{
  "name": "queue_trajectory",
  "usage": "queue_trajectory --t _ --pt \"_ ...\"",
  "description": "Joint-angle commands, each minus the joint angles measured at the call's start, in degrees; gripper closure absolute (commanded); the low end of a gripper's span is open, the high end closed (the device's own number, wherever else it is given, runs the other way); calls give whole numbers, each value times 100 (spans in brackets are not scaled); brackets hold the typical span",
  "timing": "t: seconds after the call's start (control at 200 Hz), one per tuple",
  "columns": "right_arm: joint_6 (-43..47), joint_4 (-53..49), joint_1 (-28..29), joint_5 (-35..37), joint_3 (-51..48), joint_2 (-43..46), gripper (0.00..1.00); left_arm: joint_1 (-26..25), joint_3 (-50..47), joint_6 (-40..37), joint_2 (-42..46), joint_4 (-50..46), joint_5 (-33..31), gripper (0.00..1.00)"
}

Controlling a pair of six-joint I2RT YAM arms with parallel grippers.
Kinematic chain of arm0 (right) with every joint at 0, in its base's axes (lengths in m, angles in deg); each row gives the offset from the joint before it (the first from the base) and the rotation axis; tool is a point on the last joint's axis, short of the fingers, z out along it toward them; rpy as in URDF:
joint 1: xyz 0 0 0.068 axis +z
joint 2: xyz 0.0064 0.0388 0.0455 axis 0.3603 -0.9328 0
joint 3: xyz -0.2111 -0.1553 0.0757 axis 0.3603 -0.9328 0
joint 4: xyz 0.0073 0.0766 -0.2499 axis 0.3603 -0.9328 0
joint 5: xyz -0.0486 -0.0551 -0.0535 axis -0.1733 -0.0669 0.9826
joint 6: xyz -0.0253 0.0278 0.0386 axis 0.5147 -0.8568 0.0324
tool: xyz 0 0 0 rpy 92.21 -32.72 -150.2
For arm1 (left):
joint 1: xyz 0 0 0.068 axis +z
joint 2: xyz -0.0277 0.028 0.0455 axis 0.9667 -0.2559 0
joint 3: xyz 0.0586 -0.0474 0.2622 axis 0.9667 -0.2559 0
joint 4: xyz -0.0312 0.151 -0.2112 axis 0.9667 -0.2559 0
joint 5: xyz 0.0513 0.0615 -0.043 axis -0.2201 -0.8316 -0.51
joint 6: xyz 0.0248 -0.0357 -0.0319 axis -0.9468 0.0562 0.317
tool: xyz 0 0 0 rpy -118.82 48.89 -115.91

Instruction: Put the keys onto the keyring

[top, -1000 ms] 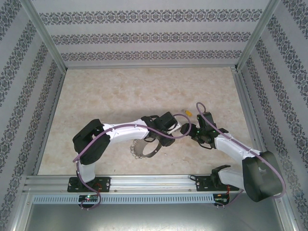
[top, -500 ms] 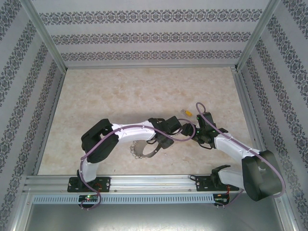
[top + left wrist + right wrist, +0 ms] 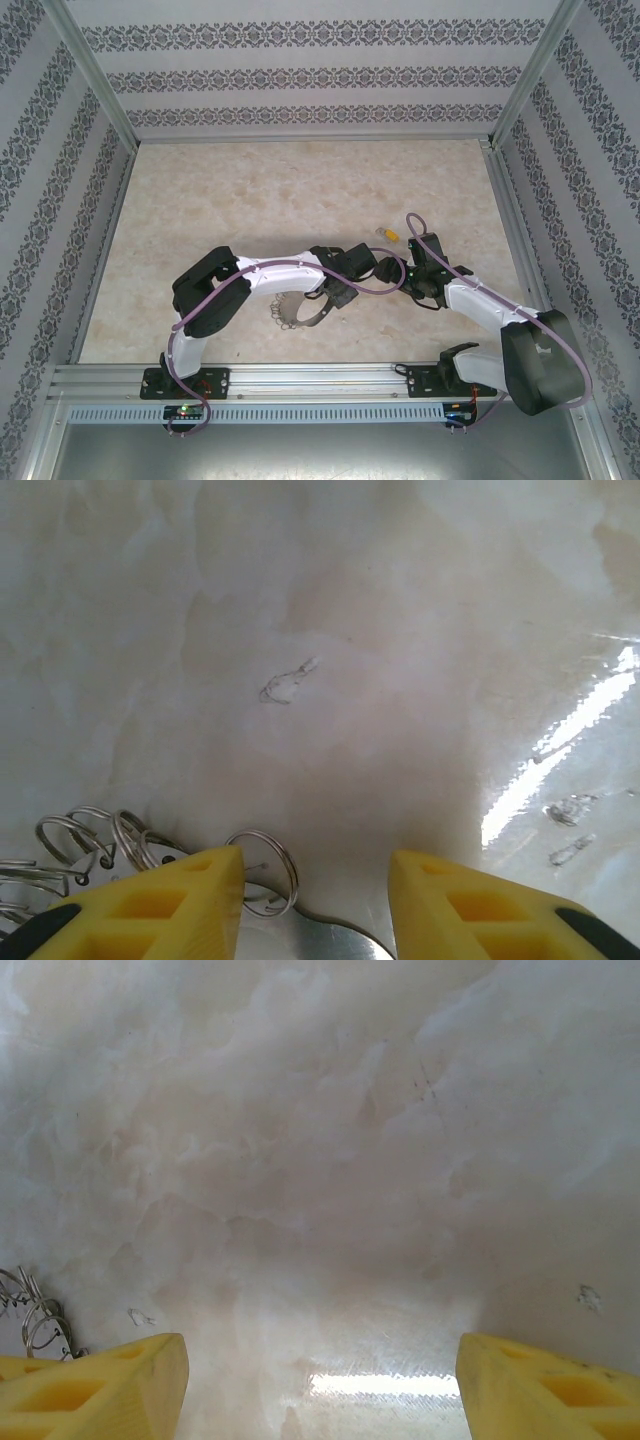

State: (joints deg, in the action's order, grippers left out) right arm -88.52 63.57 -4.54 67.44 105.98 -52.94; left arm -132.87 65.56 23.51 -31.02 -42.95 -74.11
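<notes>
Marble tabletop (image 3: 250, 200): left gripper (image 3: 315, 880) has been dropped over keyring (image 3: 330, 948) rim, fingers spread, nothing clamped; right gripper (image 3: 320, 1375) also held open (key (image 3: 391, 236) untouched, just beyond both). Ring grab judged imminent.

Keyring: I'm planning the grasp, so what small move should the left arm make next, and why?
Probably close the left jaws on the keyring. They stand open, its silvery band runs between them, and its small loops lie by one finger. The key lies apart on the table, untouched.
</notes>
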Motion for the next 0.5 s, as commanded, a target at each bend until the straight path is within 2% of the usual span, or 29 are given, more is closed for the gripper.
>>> queue_trajectory --t 0.0,0.205,0.495 --pt "73 32 -73 -41 -23 -45 28 -58 145 8 -109 -80 -298 59" --pt "78 42 -69 -39 -10 -68 28 -58 165 -1 -164 -66 -480 63" --pt "84 50 -71 -47 5 -71 29 -58 189 11 -238 18 -721 74"
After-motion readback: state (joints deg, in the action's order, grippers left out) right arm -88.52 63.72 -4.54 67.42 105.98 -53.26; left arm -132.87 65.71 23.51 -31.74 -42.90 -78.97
